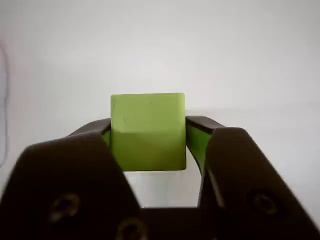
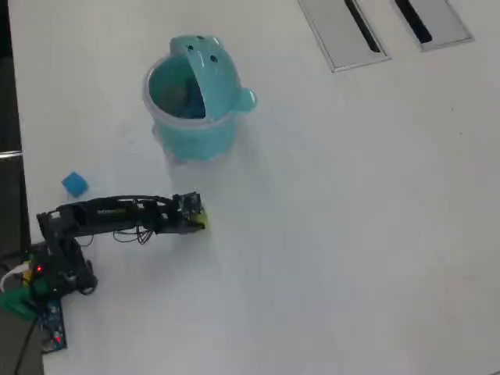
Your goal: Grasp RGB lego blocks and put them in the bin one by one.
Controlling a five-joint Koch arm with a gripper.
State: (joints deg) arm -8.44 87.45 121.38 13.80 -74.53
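In the wrist view a yellow-green lego block (image 1: 148,131) fills the gap between my two black jaws, and my gripper (image 1: 148,131) is shut on it, both jaws pressed to its sides. The overhead view shows my gripper (image 2: 198,218) at the end of the outstretched arm, with a sliver of the yellow-green block (image 2: 200,221) at its tip. A blue block (image 2: 74,183) lies on the white table to the left, above the arm. The light-teal bin (image 2: 195,131) stands beyond the gripper with its lid flipped open. No red block is in view.
Two grey slotted panels (image 2: 344,33) are set into the table at the top right. The arm's base (image 2: 55,273) with its wires sits at the left edge, beside the table's dark border.
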